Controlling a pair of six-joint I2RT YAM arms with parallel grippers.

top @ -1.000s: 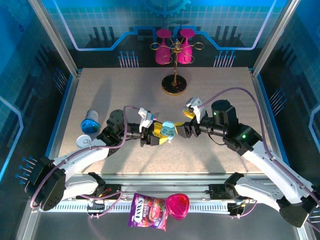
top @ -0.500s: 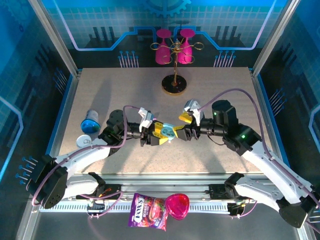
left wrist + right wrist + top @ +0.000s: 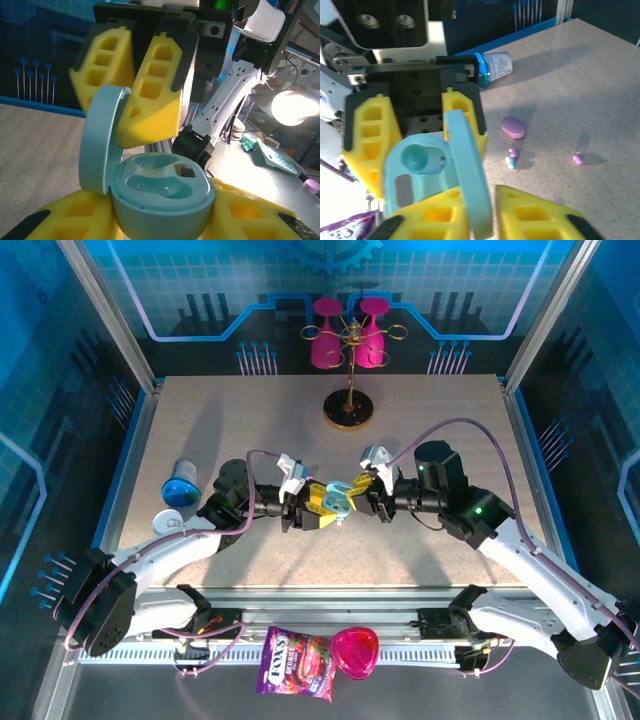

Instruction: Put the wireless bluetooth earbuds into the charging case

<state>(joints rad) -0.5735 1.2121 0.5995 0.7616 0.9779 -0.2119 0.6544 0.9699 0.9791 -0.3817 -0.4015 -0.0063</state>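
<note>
Left gripper is clamped on the charging case, held above the table. Right gripper pinches the raised lid. Both sockets are empty. The earbuds lie loose on the table, well apart from the case. Judgement: case open, insertion wholly outstanding.

The speckled beige table carries a gold stand on a dark round base at the far middle. Over on the left a small bottle with a blue cap lies on its side, with a white round piece just near of it. Towards the middle a lilac pebble-shaped case lies flat, and near it three tiny earbuds: a lilac and a pale blue one touching, another lilac one apart.
</note>
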